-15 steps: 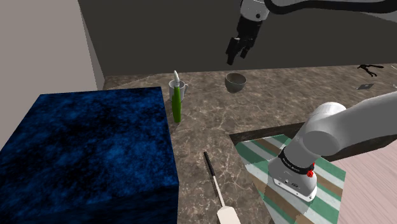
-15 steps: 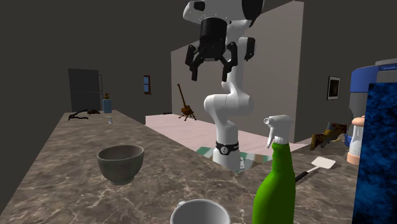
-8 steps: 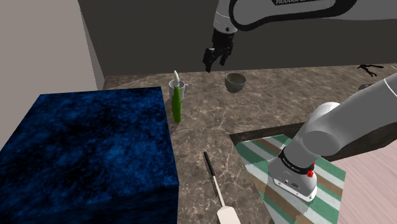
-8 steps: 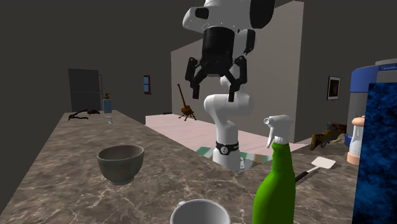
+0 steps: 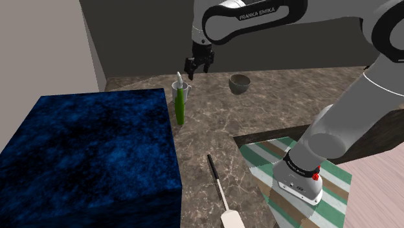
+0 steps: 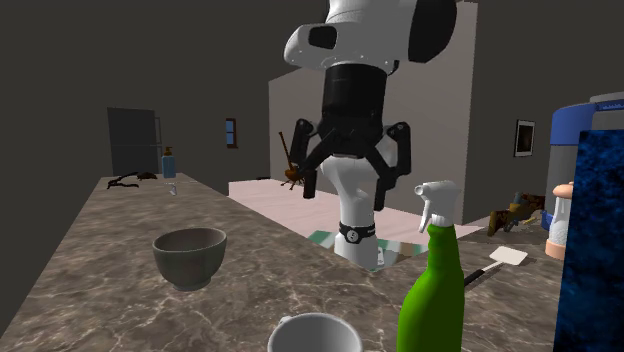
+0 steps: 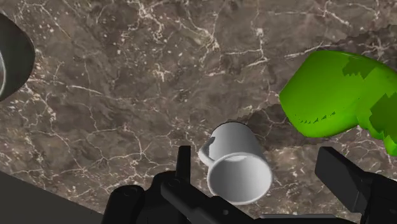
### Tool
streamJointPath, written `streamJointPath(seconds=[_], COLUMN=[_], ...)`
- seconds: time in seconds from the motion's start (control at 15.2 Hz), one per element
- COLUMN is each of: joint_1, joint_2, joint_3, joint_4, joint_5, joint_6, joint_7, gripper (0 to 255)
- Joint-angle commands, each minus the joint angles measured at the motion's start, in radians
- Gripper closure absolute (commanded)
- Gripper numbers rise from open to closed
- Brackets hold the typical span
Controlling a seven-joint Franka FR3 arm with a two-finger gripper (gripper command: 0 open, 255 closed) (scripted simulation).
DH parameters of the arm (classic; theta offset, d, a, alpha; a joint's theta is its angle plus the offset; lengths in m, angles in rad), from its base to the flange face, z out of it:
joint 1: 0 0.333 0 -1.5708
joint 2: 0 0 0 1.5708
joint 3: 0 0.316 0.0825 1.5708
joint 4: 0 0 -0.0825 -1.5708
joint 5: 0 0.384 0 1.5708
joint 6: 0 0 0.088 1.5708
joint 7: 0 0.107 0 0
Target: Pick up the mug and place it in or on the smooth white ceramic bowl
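Gripper point(image 6: 346, 191) is hanging spread over the white mug point(image 7: 235, 168), holding nothing; grasping and carrying it into the grey bowl point(image 5: 239, 83) are remaining.

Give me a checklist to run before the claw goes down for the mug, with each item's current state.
1. Black claw open: ok; its fingers stand apart.
2. Claw lined up on the white mug: ok; the mug sits between the fingers, untouched.
3. Mug upright: ok; its mouth faces up toward the claw.
4. Handle out of the fingers' way: cannot tell; it points toward one finger.
5. Room beside the green spray bottle: cannot tell; it stands close to the mug, on the other finger's side.
6. Grey round bowl ready: ok; upright, empty, apart from the mug.
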State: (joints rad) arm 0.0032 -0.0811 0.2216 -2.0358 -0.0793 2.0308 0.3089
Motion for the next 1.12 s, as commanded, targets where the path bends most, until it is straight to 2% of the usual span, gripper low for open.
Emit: streamJointPath(seconds=[0.0,0.59,1.06], joint_1=[0.005,0.060,0.062], joint_2=[0.083,0.446,0.492], joint_3=[0.010,0.015,0.006], joint_4=[0.049,0.360,0.342], joint_5=[-0.024,-0.131,-0.147], joint_6=[0.028,0.046,0.109], joint_7=[0.031,0.138,0.149], gripper=[0,0,0])
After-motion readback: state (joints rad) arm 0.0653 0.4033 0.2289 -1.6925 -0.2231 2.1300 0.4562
